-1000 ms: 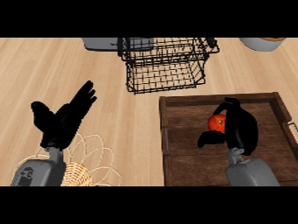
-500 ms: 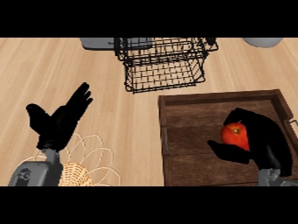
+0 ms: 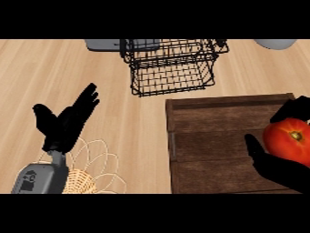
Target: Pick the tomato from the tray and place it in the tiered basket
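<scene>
Left robot hand (image 3: pixel 64 124) resting open, fingers up, right robot hand (image 3: pixel 285 168) curled in a grasp

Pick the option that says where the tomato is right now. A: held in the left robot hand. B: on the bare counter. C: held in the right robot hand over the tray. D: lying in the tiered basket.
C: the right robot hand curls round the tomato above the tray.

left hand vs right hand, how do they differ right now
The left hand is open with straight fingers and holds nothing; the right hand curls round the tomato. The left hand shows over the bare counter near a wire-and-wicker item, the right hand over the wooden tray. Both are black, on grey forearms.
</scene>
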`<move>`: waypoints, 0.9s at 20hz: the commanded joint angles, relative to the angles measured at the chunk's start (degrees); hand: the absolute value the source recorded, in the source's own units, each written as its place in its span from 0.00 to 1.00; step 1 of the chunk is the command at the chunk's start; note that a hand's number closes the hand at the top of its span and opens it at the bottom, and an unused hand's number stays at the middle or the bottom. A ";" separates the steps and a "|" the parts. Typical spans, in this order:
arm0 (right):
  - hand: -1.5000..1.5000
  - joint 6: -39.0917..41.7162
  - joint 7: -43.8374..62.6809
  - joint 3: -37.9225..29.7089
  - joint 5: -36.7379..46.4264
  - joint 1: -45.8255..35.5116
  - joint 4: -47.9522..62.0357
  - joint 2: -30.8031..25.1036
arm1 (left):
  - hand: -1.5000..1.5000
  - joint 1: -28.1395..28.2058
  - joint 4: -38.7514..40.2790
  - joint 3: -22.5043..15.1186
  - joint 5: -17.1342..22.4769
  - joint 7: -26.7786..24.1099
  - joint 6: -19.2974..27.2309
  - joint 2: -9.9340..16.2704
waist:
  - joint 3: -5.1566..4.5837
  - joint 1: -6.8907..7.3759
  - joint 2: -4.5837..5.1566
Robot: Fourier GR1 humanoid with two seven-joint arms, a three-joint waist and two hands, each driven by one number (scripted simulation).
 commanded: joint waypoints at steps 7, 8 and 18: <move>1.00 12.63 13.23 -6.25 -6.66 -28.12 1.90 -2.00 | 0.50 1.72 0.45 -0.34 -1.32 -2.16 -0.44 -0.45 | 0.01 0.45 0.07; 1.00 12.19 14.55 -5.79 -6.04 -31.12 4.17 -1.58 | 0.50 -0.23 -0.79 -1.49 -1.52 1.03 0.40 -1.38 | 0.00 0.47 0.03; 1.00 4.65 9.07 -7.44 -0.40 -50.09 35.59 0.83 | 0.50 1.38 -0.05 -1.29 -0.93 -0.63 -0.60 -1.79 | -0.01 1.67 0.36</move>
